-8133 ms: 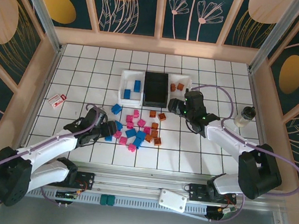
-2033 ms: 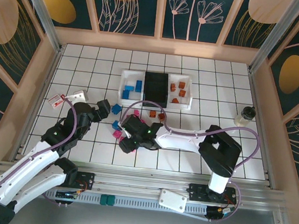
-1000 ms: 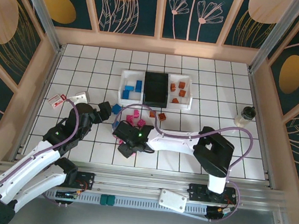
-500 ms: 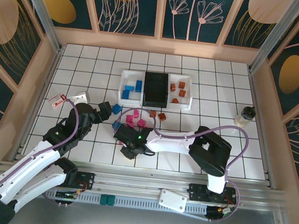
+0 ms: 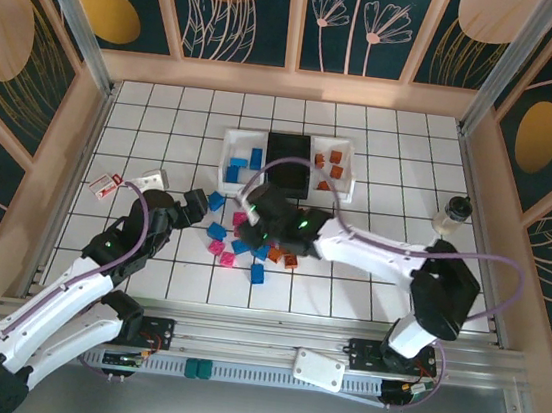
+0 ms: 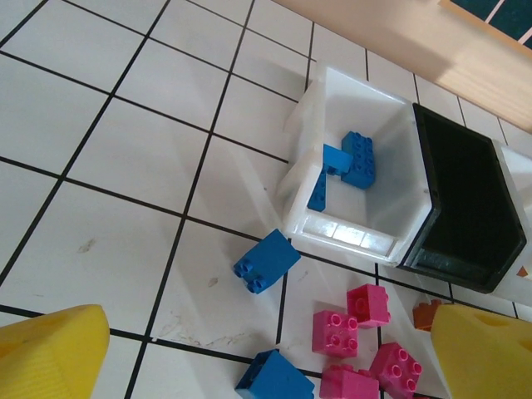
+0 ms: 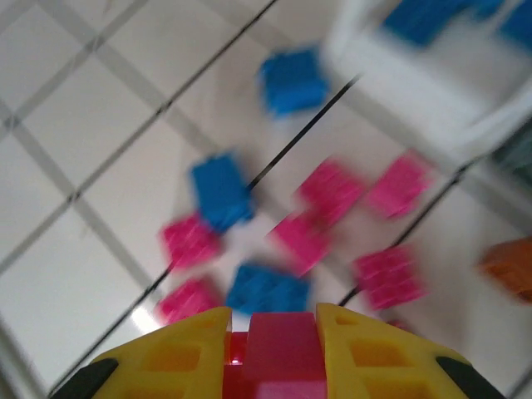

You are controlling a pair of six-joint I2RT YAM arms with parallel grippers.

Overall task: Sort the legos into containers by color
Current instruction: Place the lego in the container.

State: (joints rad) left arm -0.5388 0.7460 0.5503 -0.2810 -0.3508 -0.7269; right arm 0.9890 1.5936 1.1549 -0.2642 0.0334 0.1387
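Legos (image 5: 242, 247) mostly lie loose mid-picture below the three trays (image 5: 226, 173), but the right jaws, closed on a pink one (image 7: 281, 339), have just swung up from the pile toward the black tray (image 5: 306, 173), so it may go in soon; the left jaws hang open.

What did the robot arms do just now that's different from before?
The right gripper moved farther away, toward the trays, and is shut on a pink brick. The left gripper is raised and open. The trays did not move.
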